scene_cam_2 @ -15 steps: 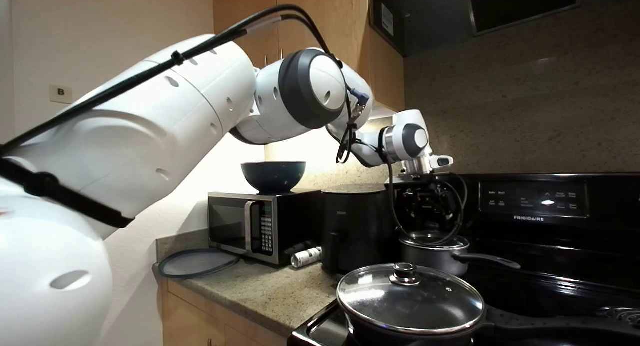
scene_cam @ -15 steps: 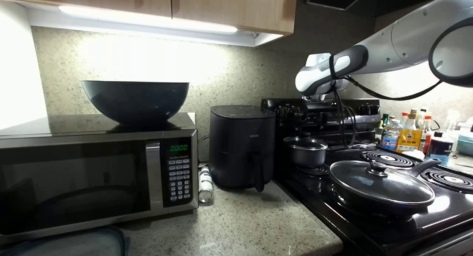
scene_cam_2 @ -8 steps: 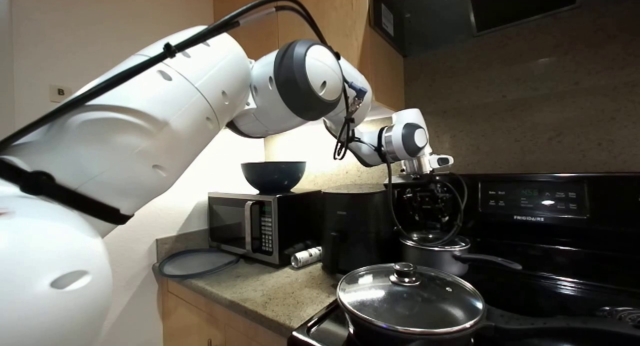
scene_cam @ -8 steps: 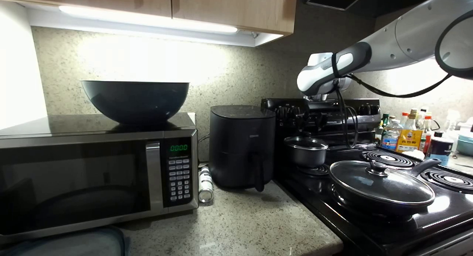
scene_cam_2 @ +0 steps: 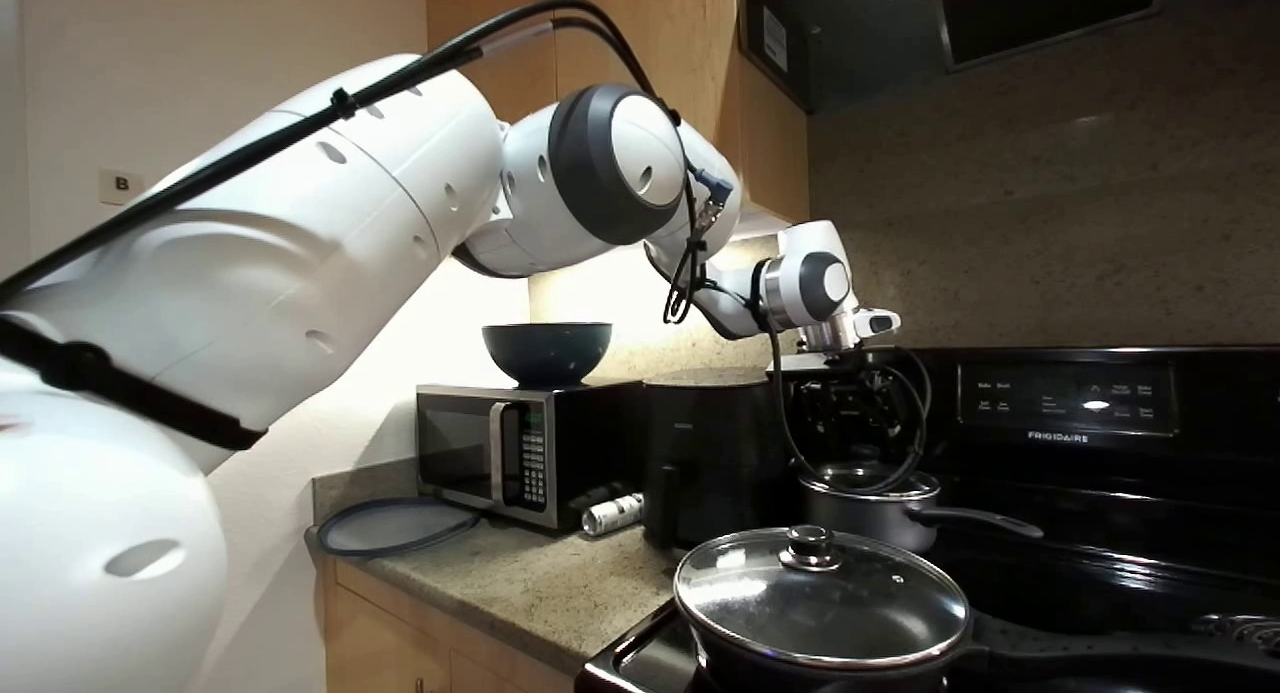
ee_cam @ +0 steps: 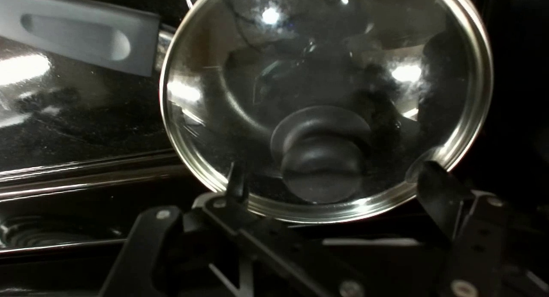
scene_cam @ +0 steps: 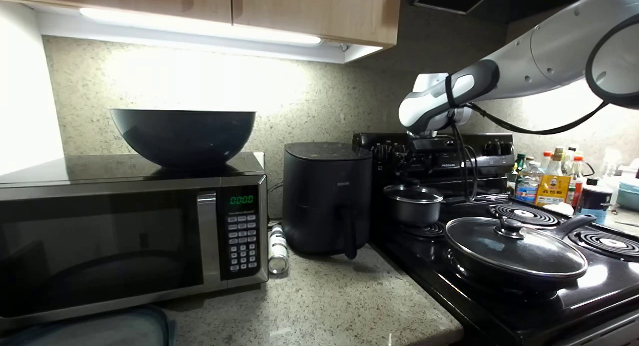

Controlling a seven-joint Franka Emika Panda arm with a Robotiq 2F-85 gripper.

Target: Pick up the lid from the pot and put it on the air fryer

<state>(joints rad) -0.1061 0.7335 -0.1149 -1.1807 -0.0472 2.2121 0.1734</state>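
Note:
The lid (scene_cam: 413, 192) is round glass with a shiny metal rim and a black knob. It sits on the small grey pot (scene_cam: 415, 213), on the rear burner beside the air fryer. The lid (scene_cam_2: 885, 486) and pot (scene_cam_2: 860, 518) also show in an exterior view, with the pot's long handle pointing right. In the wrist view the lid (ee_cam: 317, 74) fills the upper middle. My gripper (ee_cam: 332, 170) is open, its fingers wide apart on either side of the knob (ee_cam: 321, 168), touching neither side. The matte black air fryer (scene_cam: 327, 201) stands upright on the counter.
A wide dark pan with a glass lid (scene_cam: 514, 246) stands on the front burner. The microwave (scene_cam: 130, 236) carries a big dark bowl (scene_cam: 184, 136). A can (scene_cam: 278, 251) lies beside the air fryer. The stove's back panel (scene_cam_2: 1070, 403) rises behind the pot. Bottles (scene_cam: 554, 178) stand beyond the stove.
The arm's elbow has risen a little since a second ago. In the last half second the wrist has shifted slightly toward the air fryer and down. The pot has shifted very slightly.

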